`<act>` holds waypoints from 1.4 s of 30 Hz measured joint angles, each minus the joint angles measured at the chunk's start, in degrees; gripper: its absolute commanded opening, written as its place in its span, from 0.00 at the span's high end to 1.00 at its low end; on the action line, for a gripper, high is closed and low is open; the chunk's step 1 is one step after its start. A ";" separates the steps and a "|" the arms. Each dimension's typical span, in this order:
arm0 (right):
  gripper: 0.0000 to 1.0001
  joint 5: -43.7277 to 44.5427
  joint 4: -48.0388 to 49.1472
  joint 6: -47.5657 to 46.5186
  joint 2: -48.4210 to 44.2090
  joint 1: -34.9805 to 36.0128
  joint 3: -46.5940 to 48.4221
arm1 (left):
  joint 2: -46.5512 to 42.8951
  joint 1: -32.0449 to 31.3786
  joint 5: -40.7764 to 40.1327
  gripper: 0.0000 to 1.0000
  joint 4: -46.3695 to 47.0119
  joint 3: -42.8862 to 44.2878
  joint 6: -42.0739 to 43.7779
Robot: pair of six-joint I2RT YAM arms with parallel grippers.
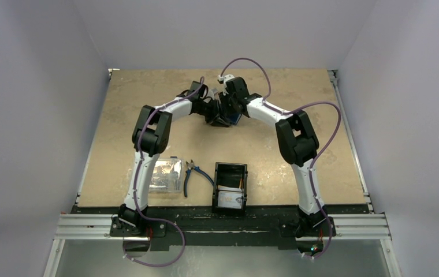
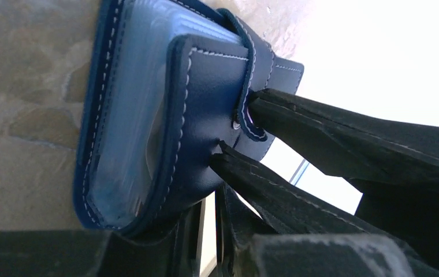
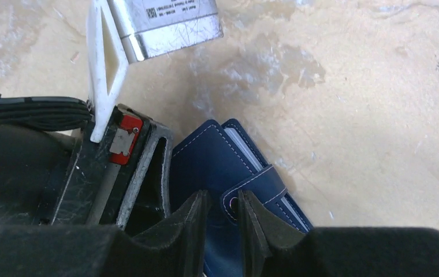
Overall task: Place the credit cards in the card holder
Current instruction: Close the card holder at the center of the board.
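Wallet, place: the wallet [image 2: 148,133] is lying flat at the far middle of the table [image 1: 148,92], right where the two arms are meeting.
Wallet, look: it is showing navy covers with rounded corners and white stitching along the edges. It is folded, and pale, ribbed clear sleeves [image 2: 142,69] are showing between the covers.
Strap: a navy strap [image 2: 260,63] is wrapping over one edge and ending in a tab with a small metal snap. I cannot tell whether it is fastened.
Left gripper: the left gripper [image 1: 214,113] is at one end of the wallet, with nothing between its fingers.
Right gripper: the right gripper [image 3: 223,203] is standing with its fingers a little apart, straddling the strap tab. One tip is touching beside the snap, the other is touching the cover below it.
Cards: the cards [image 1: 230,199] are lying in the black tray [image 1: 230,166] at the near edge, well apart from the wallet. The top one is looking white.
Nearby: a clear box [image 1: 167,175] and blue-handled pliers [image 1: 197,173] are lying left of the tray.
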 measured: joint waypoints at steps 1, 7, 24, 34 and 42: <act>0.71 -1.27 2.21 0.46 0.20 -0.20 -0.42 | 0.04 0.00 -0.31 0.94 -0.02 -0.09 0.00; 0.71 -6.45 11.93 3.32 0.07 -1.51 -4.63 | -0.04 0.57 -0.98 0.94 0.94 -1.29 -0.24; 0.68 -30.77 32.65 18.64 -2.03 -6.56 -16.26 | -7.67 3.41 -3.63 0.81 1.79 -12.13 2.49; 0.53 -37.40 23.23 33.29 -15.78 -3.56 -33.62 | -8.04 3.50 -5.49 0.80 4.11 -12.11 4.31; 0.42 -32.76 10.75 22.36 -21.79 -7.72 -24.63 | -9.25 3.45 -7.82 0.58 4.33 -12.02 6.69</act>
